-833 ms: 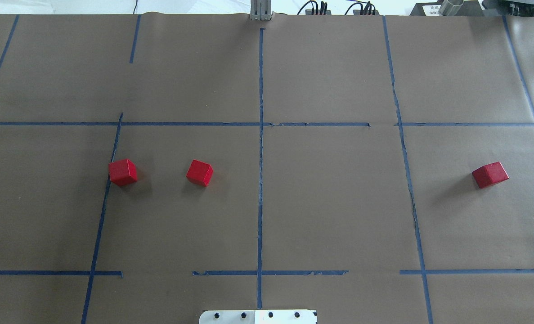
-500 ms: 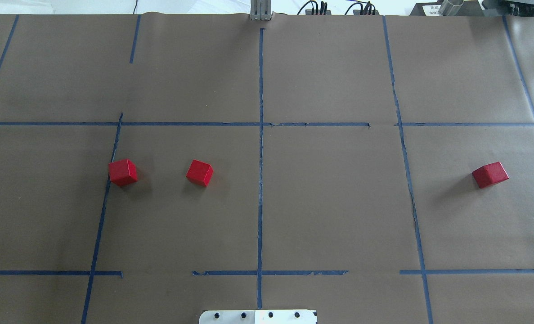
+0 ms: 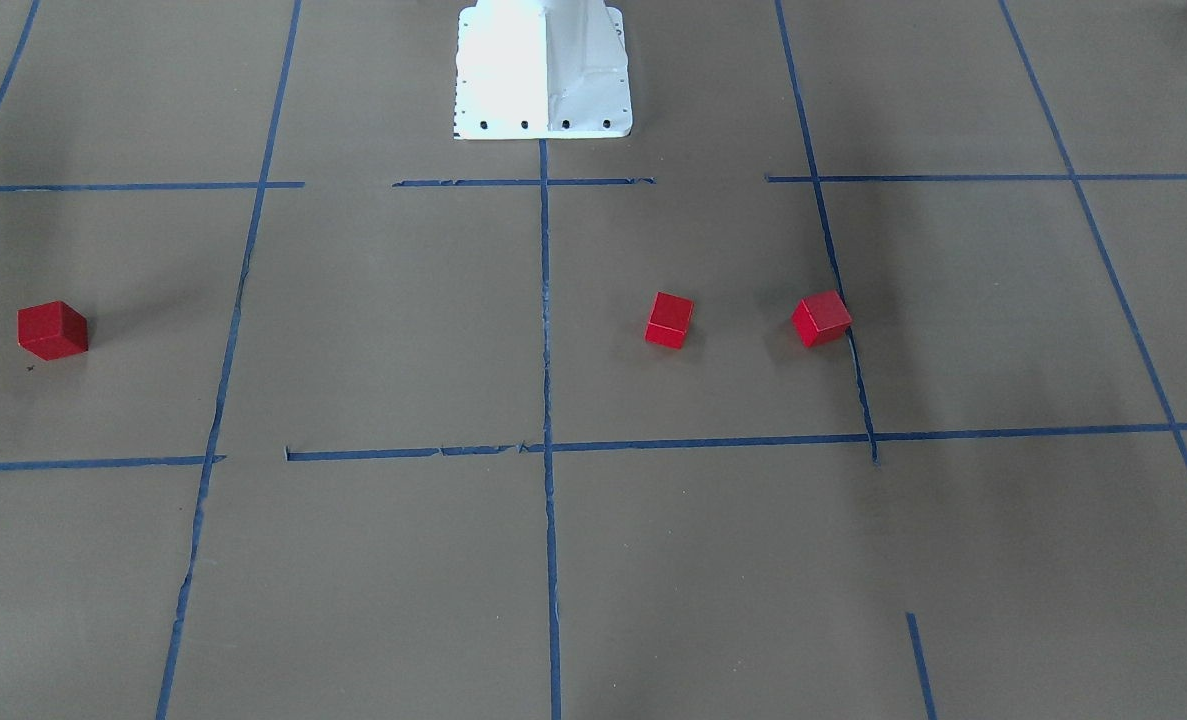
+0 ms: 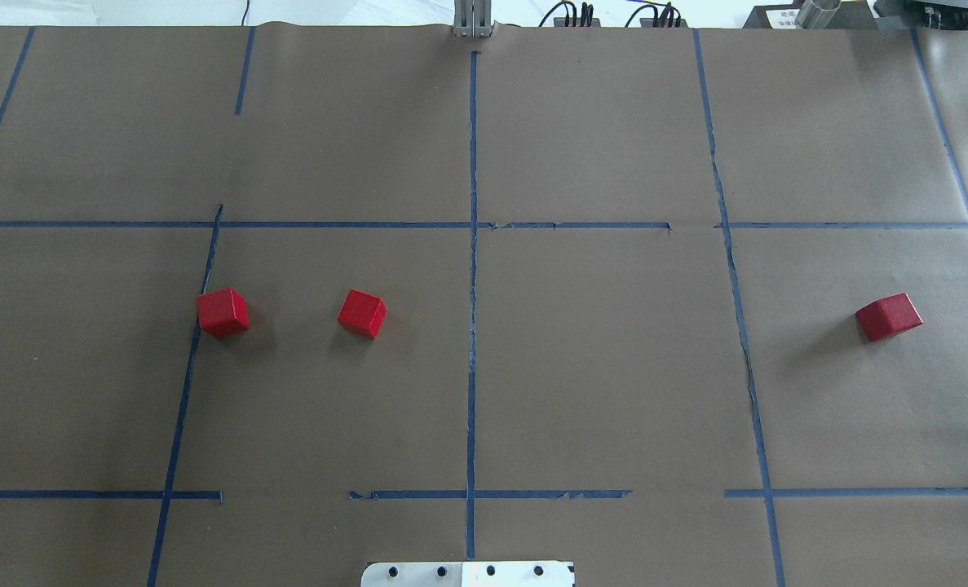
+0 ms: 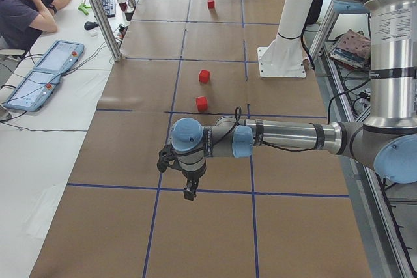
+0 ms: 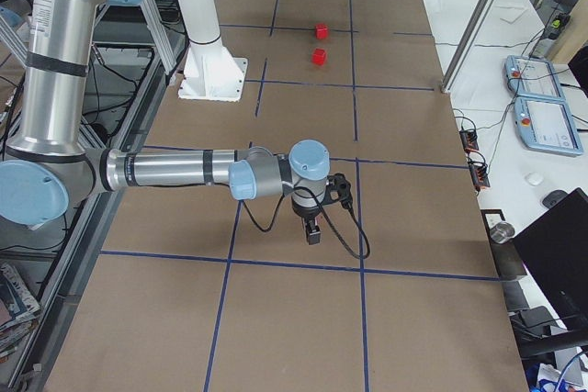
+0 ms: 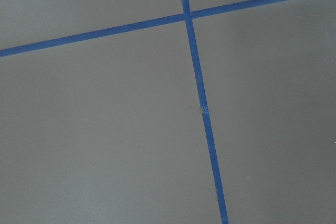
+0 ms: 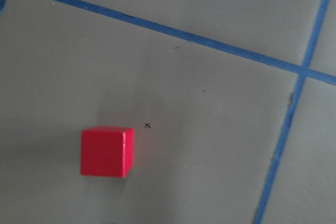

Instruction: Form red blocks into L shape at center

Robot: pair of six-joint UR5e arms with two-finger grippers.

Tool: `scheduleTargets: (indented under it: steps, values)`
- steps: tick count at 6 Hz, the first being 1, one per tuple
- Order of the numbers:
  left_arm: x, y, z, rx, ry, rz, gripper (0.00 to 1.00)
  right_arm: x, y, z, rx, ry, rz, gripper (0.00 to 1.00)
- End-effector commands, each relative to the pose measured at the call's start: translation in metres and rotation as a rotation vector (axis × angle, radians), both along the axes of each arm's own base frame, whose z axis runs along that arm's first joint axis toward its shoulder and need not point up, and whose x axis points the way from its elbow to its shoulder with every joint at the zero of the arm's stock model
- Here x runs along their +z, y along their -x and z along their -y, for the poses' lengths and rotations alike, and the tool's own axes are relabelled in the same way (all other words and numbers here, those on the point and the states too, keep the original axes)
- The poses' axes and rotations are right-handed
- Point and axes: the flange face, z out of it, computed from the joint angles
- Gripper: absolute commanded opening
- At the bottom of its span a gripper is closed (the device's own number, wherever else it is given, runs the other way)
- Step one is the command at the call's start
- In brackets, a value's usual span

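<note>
Three red blocks lie apart on the brown paper. In the overhead view one block (image 4: 223, 312) sits on the left tape line, one (image 4: 361, 313) is inside the center cell (image 4: 606, 359) left of its vertical tape line (image 4: 472, 342), and one (image 4: 889, 317) is far right. The front view shows them too (image 3: 821, 319) (image 3: 669, 320) (image 3: 52, 330). The right wrist view shows one block (image 8: 106, 151) below it. The left gripper (image 5: 189, 190) and right gripper (image 6: 312, 231) show only in the side views. I cannot tell whether they are open or shut.
A white post (image 3: 543, 70) stands at the table's near middle edge. A seated operator (image 5: 29, 4) and teach pendants (image 5: 42, 76) are beside the table. The left wrist view shows only a tape crossing (image 7: 187, 15) on paper.
</note>
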Motion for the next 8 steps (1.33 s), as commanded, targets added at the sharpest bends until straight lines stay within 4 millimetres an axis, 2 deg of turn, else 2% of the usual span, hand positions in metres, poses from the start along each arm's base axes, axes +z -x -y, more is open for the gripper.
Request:
scheduleTargets:
  steps: [1, 2, 3, 5, 7, 8]
  values:
    - [-0.001, 0.0, 0.0, 0.001, -0.004, 0.0, 1.0, -0.019, 0.068, -0.001, 0.016, 0.015, 0.024, 1.0]
    - [-0.001, 0.0, 0.0, 0.001, -0.005, 0.0, 1.0, -0.022, 0.1, -0.004, 0.032, 0.032, -0.016, 1.0]
    - [-0.001, 0.0, 0.0, 0.001, -0.005, 0.0, 1.0, -0.016, 0.112, -0.005, 0.01, 0.037, -0.029, 1.0]
    - [-0.001, 0.0, 0.0, 0.001, -0.005, 0.0, 1.0, 0.015, 0.139, 0.002, -0.024, 0.07, -0.077, 1.0]
    - [0.0, 0.0, 0.0, 0.001, -0.003, 0.0, 1.0, 0.04, 0.162, -0.001, -0.07, 0.096, -0.113, 1.0]
    - [-0.001, 0.0, 0.0, 0.001, -0.005, 0.0, 1.0, 0.043, 0.164, -0.001, -0.069, 0.093, -0.125, 0.99]
